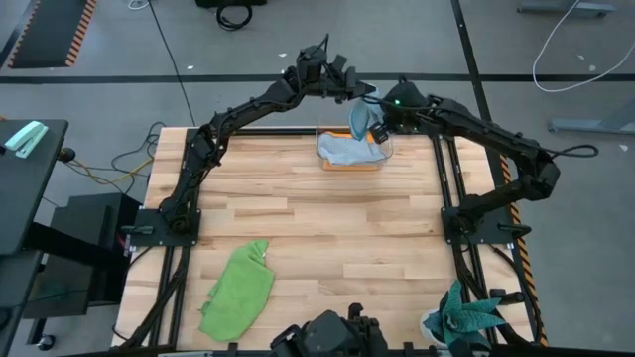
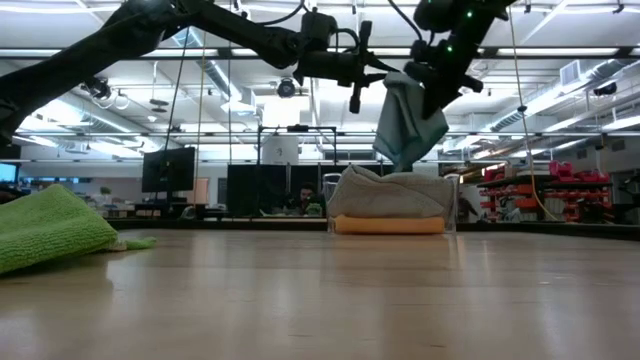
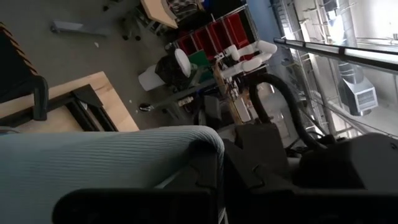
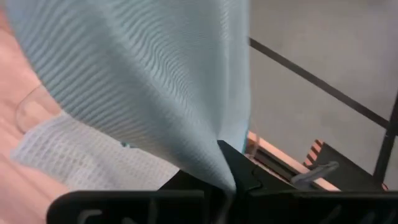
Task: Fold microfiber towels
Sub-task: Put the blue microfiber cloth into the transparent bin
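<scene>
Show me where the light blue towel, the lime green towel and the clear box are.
light blue towel (image 2: 408, 125): low view, middle of the hanging cloth.
lime green towel (image 1: 240, 290): high view, centre of the cloth.
clear box (image 2: 451, 205): low view, its side wall.

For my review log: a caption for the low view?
Both end effectors hold the light blue towel above the clear box.

The big middle of the wooden table (image 1: 327, 213) is bare, so a gripper can pass there. At the far edge the clear box (image 1: 352, 157) blocks the way, and a light blue towel (image 1: 359, 121) hangs above it. A green towel (image 1: 238, 290) lies near the front left corner. A teal plant (image 1: 464, 317) stands at the front right corner.
</scene>
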Tool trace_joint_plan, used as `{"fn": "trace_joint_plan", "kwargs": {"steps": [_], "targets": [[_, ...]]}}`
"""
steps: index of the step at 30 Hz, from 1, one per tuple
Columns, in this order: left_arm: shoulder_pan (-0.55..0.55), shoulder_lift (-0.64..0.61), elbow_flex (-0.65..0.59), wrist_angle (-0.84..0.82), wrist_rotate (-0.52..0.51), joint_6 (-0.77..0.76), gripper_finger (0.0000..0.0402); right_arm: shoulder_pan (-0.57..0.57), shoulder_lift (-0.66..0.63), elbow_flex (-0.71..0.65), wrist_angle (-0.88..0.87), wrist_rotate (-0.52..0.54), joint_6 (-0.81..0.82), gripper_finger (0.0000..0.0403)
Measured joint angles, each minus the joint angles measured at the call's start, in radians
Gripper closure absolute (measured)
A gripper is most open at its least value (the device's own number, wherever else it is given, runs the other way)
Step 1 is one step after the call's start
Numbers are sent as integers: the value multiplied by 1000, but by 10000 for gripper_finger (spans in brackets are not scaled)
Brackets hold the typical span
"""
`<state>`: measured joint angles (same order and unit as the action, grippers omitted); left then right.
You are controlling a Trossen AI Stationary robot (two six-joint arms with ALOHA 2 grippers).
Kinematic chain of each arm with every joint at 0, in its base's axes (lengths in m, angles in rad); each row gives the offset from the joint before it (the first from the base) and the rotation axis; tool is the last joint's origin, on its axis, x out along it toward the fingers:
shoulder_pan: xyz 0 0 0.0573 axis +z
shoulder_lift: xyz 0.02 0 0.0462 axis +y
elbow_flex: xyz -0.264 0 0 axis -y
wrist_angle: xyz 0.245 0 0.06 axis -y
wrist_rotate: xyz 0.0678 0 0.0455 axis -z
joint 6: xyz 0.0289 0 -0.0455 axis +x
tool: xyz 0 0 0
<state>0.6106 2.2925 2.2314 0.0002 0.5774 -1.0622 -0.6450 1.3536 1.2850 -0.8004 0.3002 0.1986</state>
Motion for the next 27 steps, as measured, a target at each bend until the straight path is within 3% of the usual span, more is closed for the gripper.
{"fn": "trace_joint_plan", "kwargs": {"steps": [9,12,20,27], "targets": [[1,0,0,-111,2,78,392,20,-80,0,4,-14,-7,379],[-3,0,0,-110,-18,79,392,18,-125,0,3,-81,30,370],[-10,0,0,-90,-34,80,392,25,-147,0,53,-184,9,289],[-15,0,0,-72,-2,78,392,26,-145,0,-16,-186,54,229]]}}
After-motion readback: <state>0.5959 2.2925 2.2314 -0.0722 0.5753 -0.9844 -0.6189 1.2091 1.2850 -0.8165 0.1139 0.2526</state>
